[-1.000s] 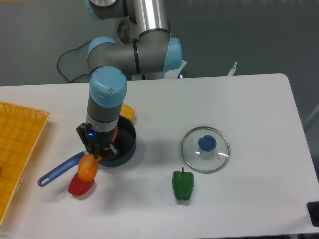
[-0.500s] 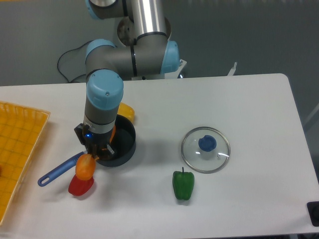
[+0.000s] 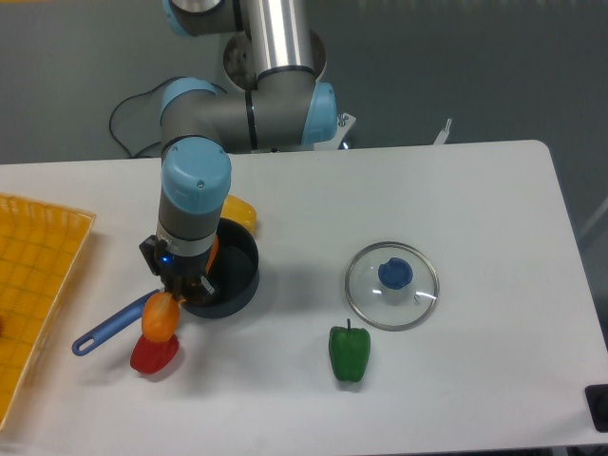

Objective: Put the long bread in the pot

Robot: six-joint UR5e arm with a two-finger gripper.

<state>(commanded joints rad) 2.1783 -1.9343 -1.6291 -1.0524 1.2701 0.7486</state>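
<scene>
a white surface (image 3: 456, 199) seen from above, with a grey and light-blue robot arm (image 3: 249, 106) reaching down from the top of the view toward the left-centre. the arm's black pincer (image 3: 180, 285) points down over the left rim of a small round dark saucepan (image 3: 237, 275) whose long blue handle (image 3: 112, 323) stretches out to the lower left. the pincer is pinching a glossy orange-to-golden toy baguette (image 3: 161, 315), which lies slanted: its rounded lower end sticks out below the pincer, over the blue handle and outside the pot, while its upper part is mostly hidden behind the pincer, with a thin orange strip showing by the arm's wrist at the pot's rim. whether the bread touches the rim cannot be told. the bread is not yet inside the pot.

just below the bread's lower end, a red bell pepper (image 3: 154, 354) lies on the surface, next to the handle. a small yellow rounded item (image 3: 238, 210) sits just behind the pot, partly hidden by the arm. to the right of the pot, well apart from it, a round glass lid with a blue knob (image 3: 391, 284) lies flat. a green bell pepper (image 3: 350, 351) rests just below and left of the lid. at the far left edge, part of an orange-yellow gridded tray (image 3: 33, 294) is visible.
</scene>
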